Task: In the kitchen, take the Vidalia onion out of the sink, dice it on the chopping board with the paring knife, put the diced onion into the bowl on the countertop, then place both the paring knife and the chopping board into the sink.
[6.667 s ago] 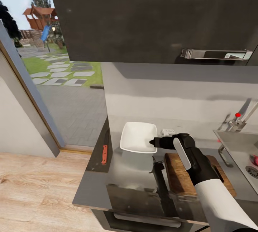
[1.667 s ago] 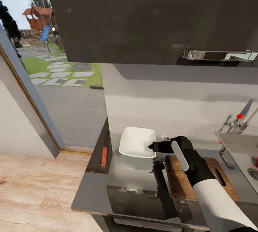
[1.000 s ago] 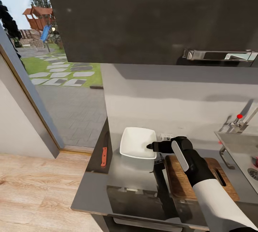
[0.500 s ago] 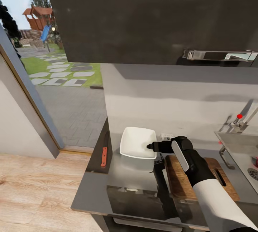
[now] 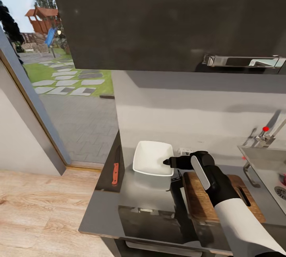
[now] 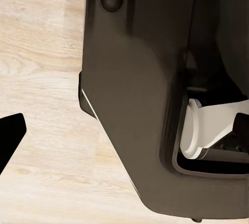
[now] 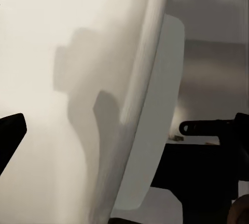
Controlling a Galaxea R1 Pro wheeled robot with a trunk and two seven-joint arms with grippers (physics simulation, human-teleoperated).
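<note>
**Mia:** What is showing from the head camera?

**Ben:** The right pincer is hanging at the near right edge of the white bowl. Its tip is pointing into the bowl. I cannot tell if it is touching the rim, and I cannot tell if its fingers are apart or together.

**Mia:** Where is the bowl sitting?

**Ben:** It is sitting on the shiny dark tabletop. The chopping board is lying just beside the bowl, under the right arm. The paring knife is lying well off to the left of the pincer, near the tabletop's left edge, with its red handle toward the robot.

**Mia:** And the sink?

**Ben:** The sink is sitting far to the right, with the tap and its small red knob behind it. A bit of the Vidalia onion is peeking in at the picture's edge, inside the sink, well apart from the pincer.

**Mia:** What is the left wrist camera seeing?

**Ben:** A big black robot part is sitting over a pale wooden floor. Two dark fingertips of the left pincer are poking in, one at each side. That pincer is spread apart.

**Mia:** And the right wrist camera?

**Ben:** It is looking right at the bowl, very close. A dark fingertip is showing at one side and another at the other side, so the fingers are looking spread apart, with the bowl's white wall between them.
</note>
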